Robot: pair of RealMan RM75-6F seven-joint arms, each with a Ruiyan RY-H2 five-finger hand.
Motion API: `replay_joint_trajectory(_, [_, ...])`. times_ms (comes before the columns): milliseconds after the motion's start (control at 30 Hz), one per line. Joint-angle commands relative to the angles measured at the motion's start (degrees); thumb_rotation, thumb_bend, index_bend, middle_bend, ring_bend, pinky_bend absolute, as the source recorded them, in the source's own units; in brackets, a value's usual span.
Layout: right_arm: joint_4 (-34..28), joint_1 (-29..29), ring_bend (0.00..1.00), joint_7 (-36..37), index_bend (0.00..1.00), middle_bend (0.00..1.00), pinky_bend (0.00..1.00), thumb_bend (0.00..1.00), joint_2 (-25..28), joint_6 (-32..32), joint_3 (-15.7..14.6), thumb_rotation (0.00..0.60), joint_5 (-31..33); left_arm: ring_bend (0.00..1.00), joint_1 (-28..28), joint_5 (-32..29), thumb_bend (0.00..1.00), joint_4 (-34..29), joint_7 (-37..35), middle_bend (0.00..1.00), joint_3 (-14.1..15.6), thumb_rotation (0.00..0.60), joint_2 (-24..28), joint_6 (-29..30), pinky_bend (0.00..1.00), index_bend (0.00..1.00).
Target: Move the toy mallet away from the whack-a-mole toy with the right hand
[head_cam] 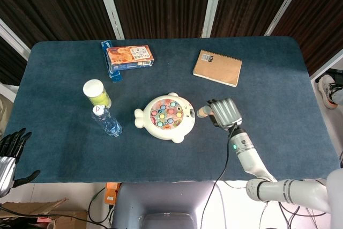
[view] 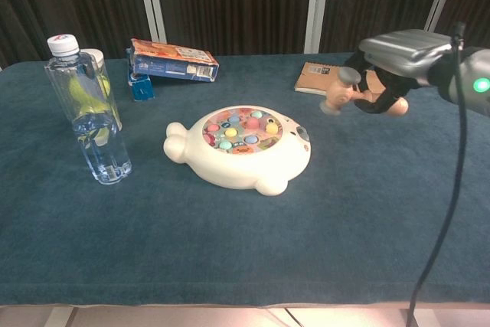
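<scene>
A: While the right hand (view: 390, 74) grips the toy mallet (view: 339, 91), where does the mallet sit?

B: Held above the worktop (head_cam: 278, 100), its head to the right of the whack-a-mole toy (head_cam: 164, 116), apart from it.

A: Left hand (head_cam: 10, 151)?

B: Off the worktop's left edge, fingers apart, holding nothing.

A: Other items?

B: Water bottle (view: 86, 116), lidded cup (head_cam: 96, 93), snack box (head_cam: 129, 57), notebook (head_cam: 217, 67).

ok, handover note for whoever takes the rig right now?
Right hand grips the toy mallet, held in the air to the right of the whack-a-mole toy, clear of it.
Left hand is off the table's near-left edge, fingers apart, holding nothing.
Done: mallet is off the toy.
Left: set it down on the table away from the toy and let go.
</scene>
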Motion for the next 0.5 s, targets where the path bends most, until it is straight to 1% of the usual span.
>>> replay_joint_trajectory(33, [6.12, -6.02, 0.69, 10.79, 1.00, 0.79, 0.64, 0.52, 2.14, -0.62, -3.81, 0.600, -6.13, 0.00, 0.01, 0.18, 0.06, 0.03, 0.16, 0.00, 0.02, 0.600, -0.13, 0.07, 0.09, 0.00])
replay_joint_trajectory(200, [10.01, -7.20, 0.67, 14.38, 0.98, 0.79, 0.64, 0.52, 1.25, -2.12, -4.12, 0.600, -6.88, 0.00, -0.15, 0.18, 0.06, 0.03, 0.47, 0.00, 0.05, 0.600, -0.27, -0.24, 0.09, 0.00])
replay_joint_trajectory(233, [12.51, -7.81, 0.67, 16.72, 0.98, 0.79, 0.63, 0.52, 0.41, -3.13, -4.17, 0.600, -7.29, 0.00, -0.30, 0.03, 0.06, 0.01, 0.81, 0.00, 0.01, 0.600, -0.39, -0.57, 0.09, 0.00])
replay_joint_trajectory(267, [16.51, -8.91, 0.66, 21.21, 0.97, 0.79, 0.63, 0.52, -1.41, -5.63, -3.91, 0.600, -6.06, 0.00, -0.49, -0.07, 0.07, -0.07, 1.13, 0.00, -0.04, 0.600, -0.52, -0.90, 0.09, 0.00])
replay_joint_trajectory(367, [23.41, -9.48, 0.65, 26.58, 0.95, 0.79, 0.61, 0.52, -4.34, -7.51, -4.16, 0.600, -9.45, 0.00, -0.45, -0.31, 0.06, -0.18, 1.44, 0.00, -0.13, 0.600, -0.57, -0.87, 0.09, 0.00])
replay_joint_trajectory(500, [27.98, -9.95, 0.63, 29.47, 0.93, 0.79, 0.60, 0.52, -6.36, -8.55, -4.38, 0.600, -12.57, 0.00, -0.59, -0.81, 0.06, -0.28, 1.66, 0.00, -0.29, 0.600, -0.60, -1.25, 0.09, 0.00])
